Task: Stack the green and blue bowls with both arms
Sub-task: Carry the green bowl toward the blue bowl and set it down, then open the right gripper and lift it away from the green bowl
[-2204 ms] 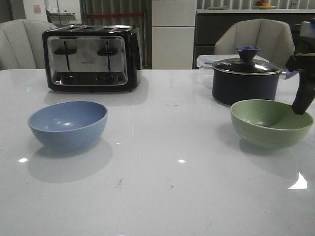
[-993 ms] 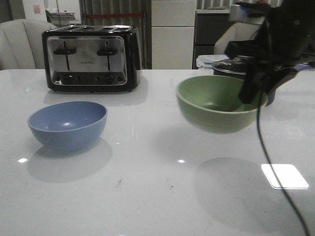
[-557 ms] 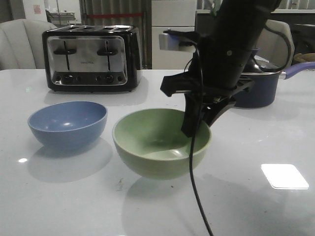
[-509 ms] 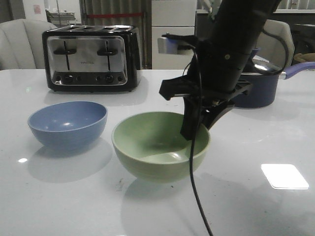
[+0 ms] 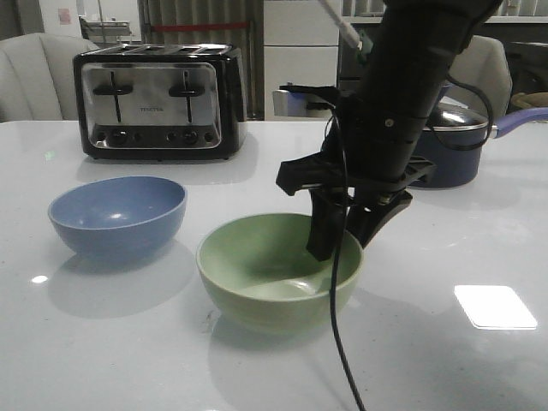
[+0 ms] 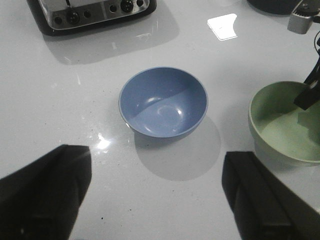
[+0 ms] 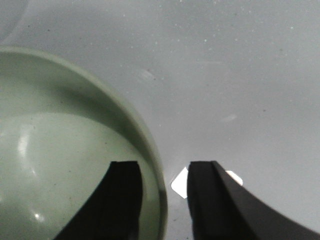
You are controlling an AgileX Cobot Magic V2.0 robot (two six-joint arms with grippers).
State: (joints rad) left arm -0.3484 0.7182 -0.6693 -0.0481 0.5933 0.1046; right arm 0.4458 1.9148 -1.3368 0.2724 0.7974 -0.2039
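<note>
The pale green bowl (image 5: 257, 295) stands upright on the white table, just right of the dusty blue bowl (image 5: 117, 214), with a small gap between them. My right gripper (image 5: 338, 241) straddles the green bowl's right rim, one finger inside and one outside. In the right wrist view (image 7: 164, 172) both fingers stand clear of the rim of the green bowl (image 7: 50, 150), so the jaws are open. My left gripper (image 6: 157, 200) is wide open and empty, above the table near the blue bowl (image 6: 163, 102). The green bowl (image 6: 280, 130) also shows there. The left gripper is out of the front view.
A black and chrome toaster (image 5: 158, 101) stands at the back left. A dark lidded saucepan (image 5: 454, 145) stands at the back right, behind my right arm. A thin black cable (image 5: 338, 342) hangs from the right arm over the green bowl's front.
My right arm carried the green bowl from the table's right side leftward and set it down beside the blue bowl. In the last half second the bowl sank slightly onto the table.
</note>
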